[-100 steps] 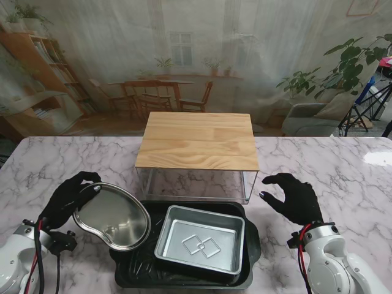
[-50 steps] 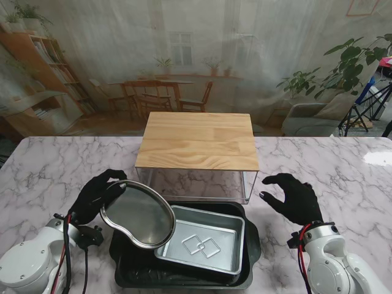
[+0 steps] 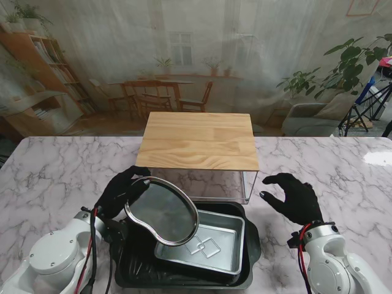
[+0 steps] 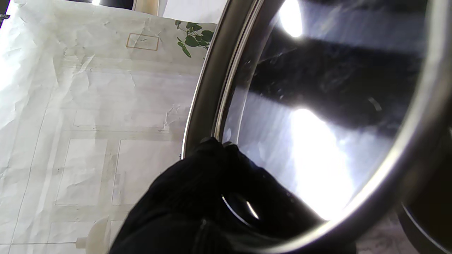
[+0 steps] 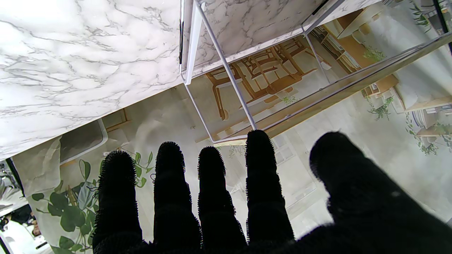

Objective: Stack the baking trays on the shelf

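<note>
Carrying the kidney-shaped steel tray point(image 3: 162, 211) over the silver pan.

My left hand point(image 3: 121, 191) is clamped on the tray's far-left rim, fingers point(image 4: 212, 165) wrapped over the edge, and the tray hangs tilted in the air above the rectangular silver pan point(image 3: 205, 240), which sits inside the dark roasting tray point(image 3: 248, 245) on the counter point(image 3: 49, 171) just in front of the shelf. My right hand point(image 3: 293, 197) hovers beside the shelf's right front leg, fingers point(image 5: 259, 169) part open and curved, holding nothing. Next, I judge, I need to bring the tray fully over the silver pan, level it, and lower it in there.
</note>
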Motion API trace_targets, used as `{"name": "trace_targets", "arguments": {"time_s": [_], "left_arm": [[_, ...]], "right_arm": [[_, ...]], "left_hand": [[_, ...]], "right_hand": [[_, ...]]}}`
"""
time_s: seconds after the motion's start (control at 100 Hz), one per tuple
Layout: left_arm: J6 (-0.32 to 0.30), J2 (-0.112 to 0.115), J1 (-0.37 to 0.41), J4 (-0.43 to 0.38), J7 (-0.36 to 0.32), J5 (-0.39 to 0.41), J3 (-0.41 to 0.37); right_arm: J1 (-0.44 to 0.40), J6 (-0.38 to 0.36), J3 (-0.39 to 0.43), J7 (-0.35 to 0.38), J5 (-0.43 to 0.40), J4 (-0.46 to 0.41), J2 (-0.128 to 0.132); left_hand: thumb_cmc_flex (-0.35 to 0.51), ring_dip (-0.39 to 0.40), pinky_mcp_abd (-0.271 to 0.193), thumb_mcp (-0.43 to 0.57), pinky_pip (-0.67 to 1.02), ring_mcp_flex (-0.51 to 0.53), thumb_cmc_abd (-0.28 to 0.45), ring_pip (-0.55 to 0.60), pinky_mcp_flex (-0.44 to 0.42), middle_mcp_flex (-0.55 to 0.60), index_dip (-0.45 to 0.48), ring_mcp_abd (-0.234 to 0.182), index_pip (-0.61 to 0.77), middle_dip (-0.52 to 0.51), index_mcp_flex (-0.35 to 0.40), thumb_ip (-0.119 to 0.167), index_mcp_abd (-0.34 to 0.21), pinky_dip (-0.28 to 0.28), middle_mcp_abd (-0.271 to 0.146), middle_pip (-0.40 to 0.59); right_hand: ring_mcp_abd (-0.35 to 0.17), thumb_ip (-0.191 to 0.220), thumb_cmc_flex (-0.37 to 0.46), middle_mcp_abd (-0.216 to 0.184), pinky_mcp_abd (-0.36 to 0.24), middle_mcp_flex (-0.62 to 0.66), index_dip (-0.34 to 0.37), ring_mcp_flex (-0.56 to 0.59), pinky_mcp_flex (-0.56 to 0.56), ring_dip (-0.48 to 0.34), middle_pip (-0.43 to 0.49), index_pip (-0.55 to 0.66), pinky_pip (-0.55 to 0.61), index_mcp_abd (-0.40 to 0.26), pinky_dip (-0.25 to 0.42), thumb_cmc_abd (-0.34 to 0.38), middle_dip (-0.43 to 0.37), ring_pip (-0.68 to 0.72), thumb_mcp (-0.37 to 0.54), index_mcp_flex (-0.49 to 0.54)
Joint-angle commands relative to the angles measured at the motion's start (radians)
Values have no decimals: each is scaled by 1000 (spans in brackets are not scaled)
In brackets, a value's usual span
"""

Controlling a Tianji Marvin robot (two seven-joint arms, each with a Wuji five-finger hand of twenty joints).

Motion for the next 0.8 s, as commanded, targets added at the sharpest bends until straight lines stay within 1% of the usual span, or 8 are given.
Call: {"name": "trace_targets", "arguments": {"time_s": [0.0, 0.13, 0.22, 0.58, 0.68, 0.79], "left_arm": [[14, -14, -17, 9, -6, 3, 21], [40, -23, -40, 27, 27, -3, 59], [58, -27, -52, 35, 37, -9, 78], [108, -39, -70, 45, 79, -6, 126], [120, -39, -71, 48, 76, -6, 124], [126, -30, -68, 56, 38, -1, 99]], "right_arm": [[-4, 2, 2, 0, 2, 2, -2], [-3, -1, 4, 2, 9, 4, -2], [-3, 1, 4, 4, 11, 4, -2], [-1, -1, 5, 8, 13, 7, -2], [-1, -2, 5, 7, 14, 8, -2], [-2, -4, 6, 4, 14, 9, -3]], "left_hand": [[47, 11, -56, 66, 29, 13, 71, 28, 6, 11, 27, 59, 92, 8, 55, 38, -22, 4, -14, 19], [47, 11, -55, 68, 27, 10, 70, 28, 3, 7, 27, 62, 96, 9, 53, 38, -20, 5, -13, 21], [47, 11, -52, 69, 27, 9, 71, 29, -1, 6, 25, 63, 97, 9, 52, 38, -18, 6, -13, 22], [47, 9, -50, 72, 23, 0, 71, 26, -8, -1, 21, 64, 102, 8, 45, 36, -13, 10, -12, 24], [47, 8, -50, 74, 23, -2, 70, 26, -8, -3, 19, 67, 104, 6, 44, 35, -11, 11, -13, 24], [47, 7, -50, 73, 19, -6, 72, 25, -13, -7, 16, 63, 106, 2, 39, 34, -12, 11, -18, 22]], "right_hand": [[-19, 26, -5, -3, -30, -23, 13, -41, -13, -15, 14, -4, -14, -15, 13, 36, -3, -43, -23, -23], [-19, 26, -4, -2, -30, -24, 13, -41, -14, -15, 14, -5, -15, -15, 13, 35, -3, -43, -23, -24], [-18, 26, -4, -2, -30, -24, 13, -41, -15, -15, 14, -4, -15, -16, 13, 36, -3, -43, -23, -24], [-19, 26, -1, -2, -30, -25, 13, -42, -15, -15, 14, -4, -16, -15, 13, 37, -3, -44, -24, -24], [-19, 26, -1, -3, -30, -25, 13, -41, -15, -15, 15, -4, -15, -15, 13, 37, -3, -43, -24, -25], [-17, 26, -1, -3, -31, -26, 13, -43, -15, -15, 14, -4, -16, -15, 13, 37, -3, -44, -24, -25]]}}
